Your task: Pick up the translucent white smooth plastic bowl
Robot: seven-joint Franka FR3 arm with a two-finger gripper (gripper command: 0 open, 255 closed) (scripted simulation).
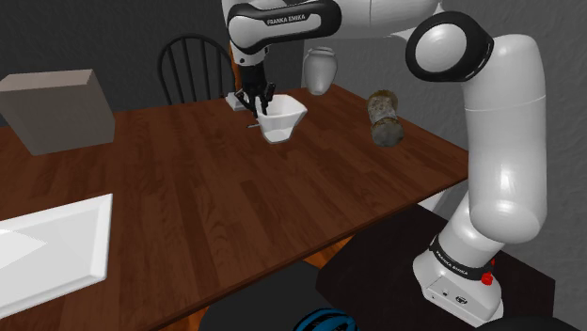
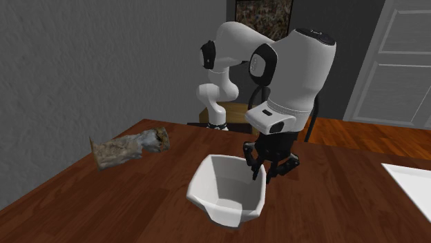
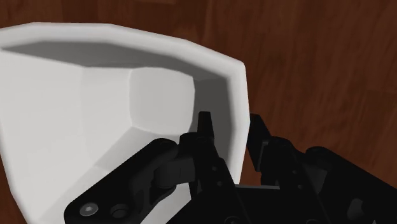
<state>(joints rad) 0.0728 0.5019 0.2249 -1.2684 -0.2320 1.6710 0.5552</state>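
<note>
**Desk:** Where was the gripper (image 3: 230,124)?
**Photographer:** At the white bowl (image 3: 95,114), its black fingers (image 3: 205,130) narrowly parted astride one wall, one inside, one outside, with a sliver of gap showing beside the outer one.
**Desk:** And the bowl?
**Photographer:** Directly beneath the gripper, standing upright on the dark wooden table (image 3: 318,57).
**Desk:** Anything farther out?
**Photographer:** A crumpled brown-grey bundle (image 2: 128,148) lay on the table, well apart from the gripper.

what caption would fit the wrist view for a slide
End effector straddling one wall of the white bowl on the brown wooden table
</note>
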